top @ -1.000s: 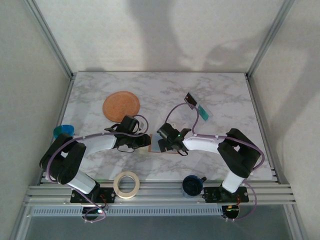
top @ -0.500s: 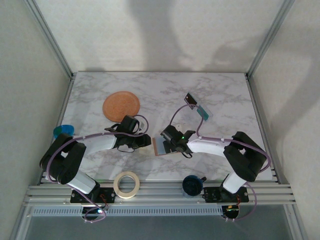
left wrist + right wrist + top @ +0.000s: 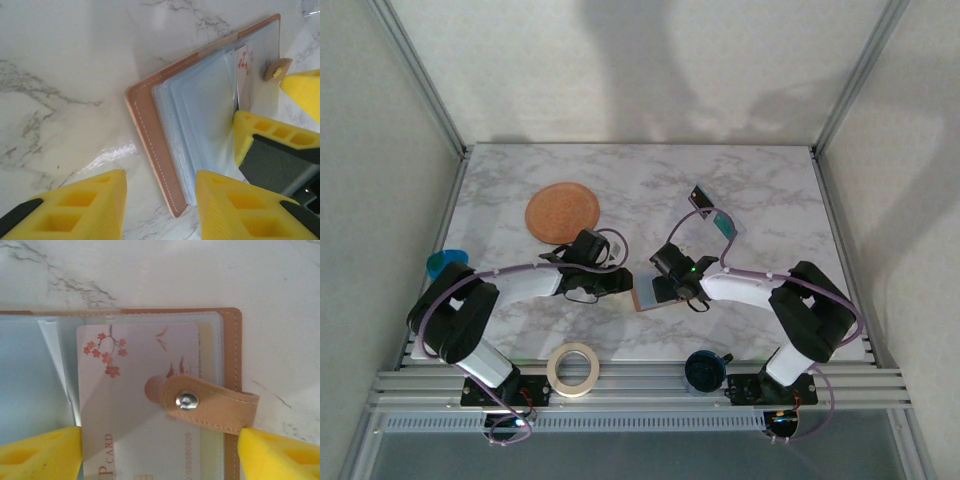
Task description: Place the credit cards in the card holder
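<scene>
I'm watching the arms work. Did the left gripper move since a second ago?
Yes. Judged against the disc, which stays put, the left gripper has slid a little farther to the right in the top view.

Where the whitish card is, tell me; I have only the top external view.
Observer: In the right wrist view the whitish card sits inside a clear sleeve of the open card holder.
Operator: Report the snap tab.
Observer: The snap tab lies across the card's lower right part, its metal stud facing up.
Operator: Give me the left gripper.
Observer: In the left wrist view the left gripper is open, and a corner of the holder's leather cover lies in the gap between its fingers.
</scene>
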